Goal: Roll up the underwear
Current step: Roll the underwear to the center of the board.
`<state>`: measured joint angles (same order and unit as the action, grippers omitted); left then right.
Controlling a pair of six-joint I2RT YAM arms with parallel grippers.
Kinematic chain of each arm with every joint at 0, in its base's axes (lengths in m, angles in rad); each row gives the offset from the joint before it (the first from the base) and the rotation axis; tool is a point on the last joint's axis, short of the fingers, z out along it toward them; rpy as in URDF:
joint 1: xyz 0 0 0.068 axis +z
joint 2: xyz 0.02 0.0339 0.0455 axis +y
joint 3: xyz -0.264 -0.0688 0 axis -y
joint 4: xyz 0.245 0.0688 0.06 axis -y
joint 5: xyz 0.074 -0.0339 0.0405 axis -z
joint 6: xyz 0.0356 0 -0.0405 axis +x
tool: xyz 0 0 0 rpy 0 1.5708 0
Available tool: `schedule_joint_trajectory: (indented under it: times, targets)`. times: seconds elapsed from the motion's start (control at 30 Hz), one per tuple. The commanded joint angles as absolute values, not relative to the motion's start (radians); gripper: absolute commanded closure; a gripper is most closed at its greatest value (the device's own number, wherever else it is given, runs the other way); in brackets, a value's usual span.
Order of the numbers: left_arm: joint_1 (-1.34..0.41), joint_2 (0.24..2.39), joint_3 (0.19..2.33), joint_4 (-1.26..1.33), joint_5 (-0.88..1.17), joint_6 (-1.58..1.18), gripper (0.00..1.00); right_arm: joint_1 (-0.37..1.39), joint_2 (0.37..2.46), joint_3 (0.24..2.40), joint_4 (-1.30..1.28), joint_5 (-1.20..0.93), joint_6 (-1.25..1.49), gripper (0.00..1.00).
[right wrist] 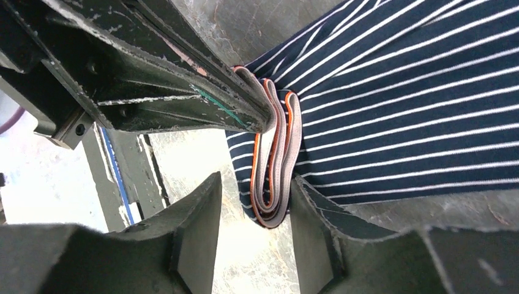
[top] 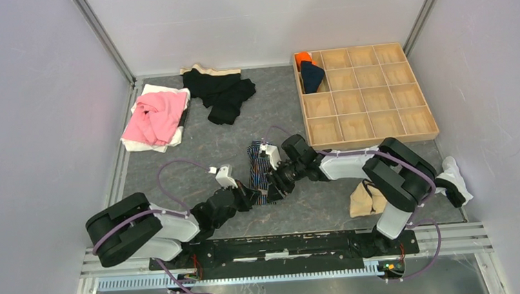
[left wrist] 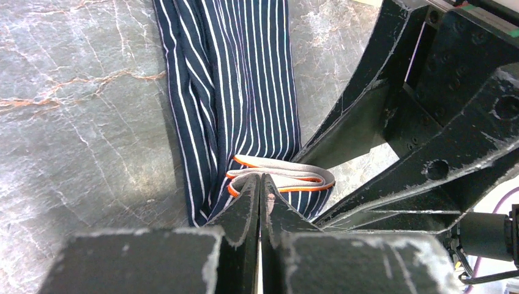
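Left gripper [left wrist: 261,181] pinching striped underwear [left wrist: 245,92], right gripper [right wrist: 254,182] parted

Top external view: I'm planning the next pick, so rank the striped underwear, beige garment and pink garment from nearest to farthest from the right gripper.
1. striped underwear, mid-table, right at the right gripper.
2. beige garment, near right, beside that arm's base.
3. pink garment, far left.

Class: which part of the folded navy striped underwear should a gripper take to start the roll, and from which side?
Take the stacked grey waistband at the near end of the navy striped underwear, approaching from that end along the strip. Its elastic layers make a thick, firm edge, and the cloth lies flat beyond it.
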<state>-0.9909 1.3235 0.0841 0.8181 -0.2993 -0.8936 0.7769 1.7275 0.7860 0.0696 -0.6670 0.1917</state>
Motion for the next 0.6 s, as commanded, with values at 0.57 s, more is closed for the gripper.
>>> schedule_joint_trajectory:
  times: [0.57]
  targets:
    - [-0.992, 1.44, 0.053, 0.768, -0.326, -0.892, 0.98, 0.782, 1.335, 0.588, 0.109, -0.203, -0.031, 0.37]
